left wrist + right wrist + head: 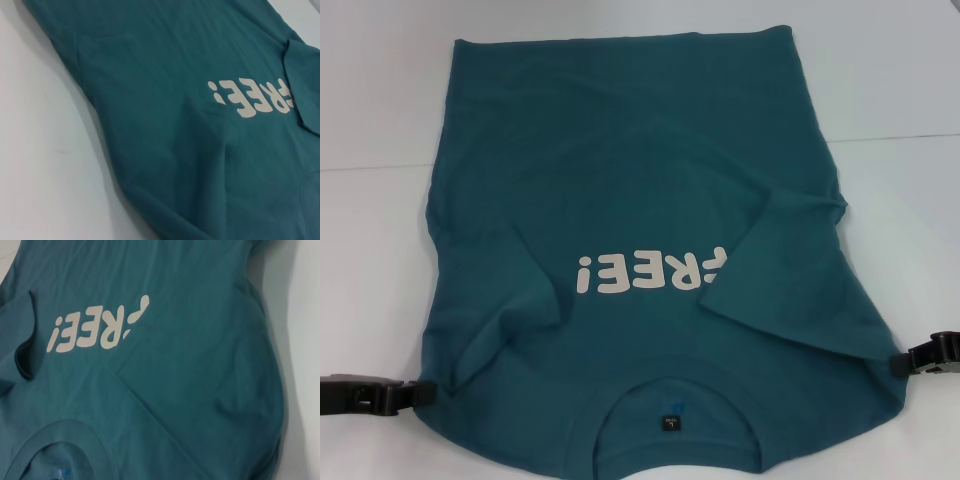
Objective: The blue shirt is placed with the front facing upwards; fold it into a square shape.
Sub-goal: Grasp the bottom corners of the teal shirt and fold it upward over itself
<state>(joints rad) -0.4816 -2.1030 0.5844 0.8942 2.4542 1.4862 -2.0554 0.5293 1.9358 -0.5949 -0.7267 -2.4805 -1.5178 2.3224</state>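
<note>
A: What is seen nearest the robot?

B: The round ribbed collar (675,400) of the large dark teal-blue cotton short-sleeved shirt (620,170) is seen at the near edge, with a small dark label (671,422) inside it. The left gripper (395,396) is found at the near left shoulder corner and the right gripper (910,362) at the near right corner, both at the cloth's edge. The left pair of jaws is closed on fabric; whether the right pair is cannot be told.

A: And farther out?

B: White "FREE!" lettering (645,272) is read upside down across the chest. The right sleeve (790,260) is folded inward, partly covering the first letter. Soft creases are seen in the matte fabric. The hem lies farthest away.

A: What is it laid on?

B: A smooth white table (380,130) is seen beneath it on all sides.
</note>
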